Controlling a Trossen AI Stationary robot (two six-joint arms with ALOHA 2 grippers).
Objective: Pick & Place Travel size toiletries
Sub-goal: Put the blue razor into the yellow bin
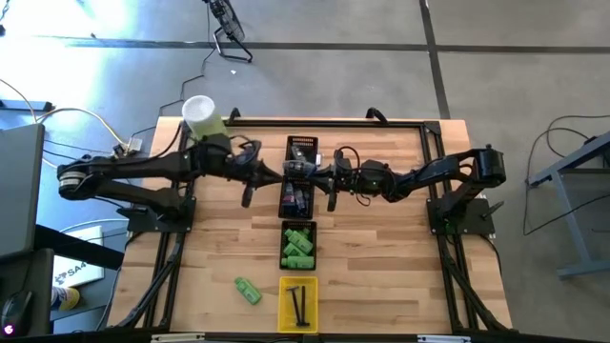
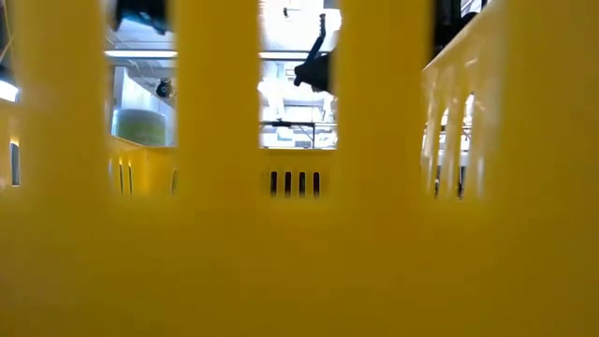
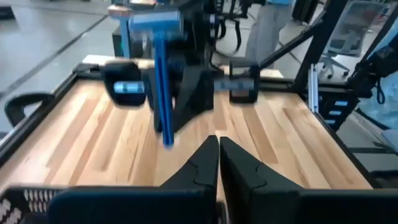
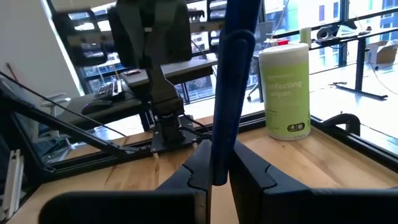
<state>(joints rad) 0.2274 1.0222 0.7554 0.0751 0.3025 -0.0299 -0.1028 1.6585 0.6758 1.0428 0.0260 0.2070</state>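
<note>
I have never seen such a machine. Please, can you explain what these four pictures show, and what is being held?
It is a robot with two dark arms at a wooden table. One picture looks down from above. One looks level, through the slotted wall of the yellow tray. Two come from cameras on the wrists. A black tray holds green bottles, and the yellow tray holds dark sticks. A loose green bottle lies beside them. The right gripper grips a blue stick. The left gripper is shut and empty.
</note>
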